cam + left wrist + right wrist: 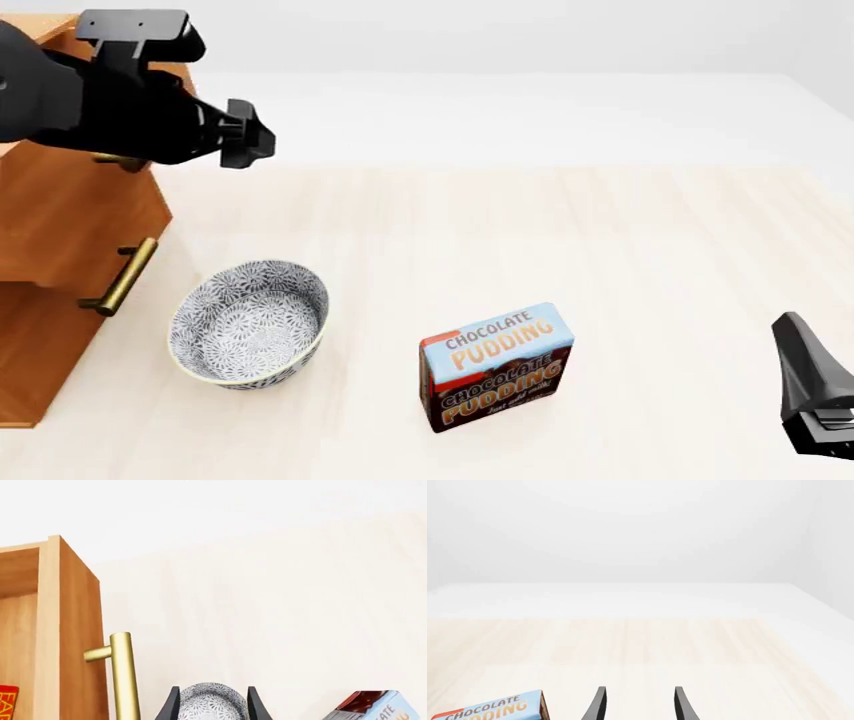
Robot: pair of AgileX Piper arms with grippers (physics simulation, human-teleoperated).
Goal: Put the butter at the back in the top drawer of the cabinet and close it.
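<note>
The butter shows as a red corner with orange lettering, lying inside the top drawer, which stands pulled out. The drawer's brass bar handle sticks out from its front panel. My left gripper hangs open and empty just outside the drawer front, beside the handle and above the bowl. In the front view my left arm covers the top of the cabinet. My right gripper is open and empty, low at the table's near right.
A grey patterned bowl sits on the table just in front of the cabinet. The Chocolate Pudding box stands upright near the middle front. A lower drawer's brass handle juts out toward the bowl.
</note>
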